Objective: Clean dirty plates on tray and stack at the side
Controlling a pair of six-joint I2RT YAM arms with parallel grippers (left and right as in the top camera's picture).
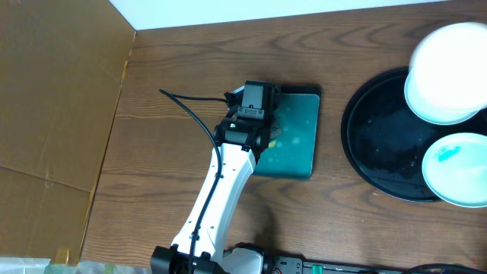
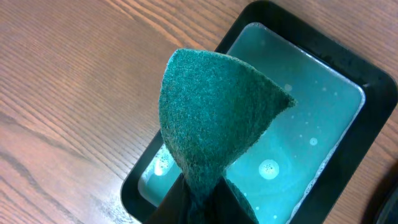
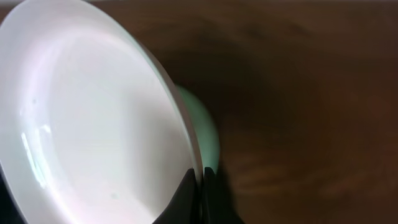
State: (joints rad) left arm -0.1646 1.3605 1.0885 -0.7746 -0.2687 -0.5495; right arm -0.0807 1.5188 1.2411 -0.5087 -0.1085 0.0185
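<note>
Setting the held plate aside comes next: left hand (image 2: pixel 199 196) pinches the sponge (image 2: pixel 217 118) over the small tray (image 1: pixel 300 141); right hand (image 3: pixel 203 180) grips a plate (image 3: pixel 93 124) by its rim above the black tray (image 1: pixel 373 129), far right. Plate must go to the side.

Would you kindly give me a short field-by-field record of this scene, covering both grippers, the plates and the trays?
left gripper: shut on sponge, over teal tray
right gripper: shut on rim of white plate
black tray: holds smeared plate
teal tray: wet inside, left of black tray, not touching it
plates in overhead view: three
side stack: none visible
</note>
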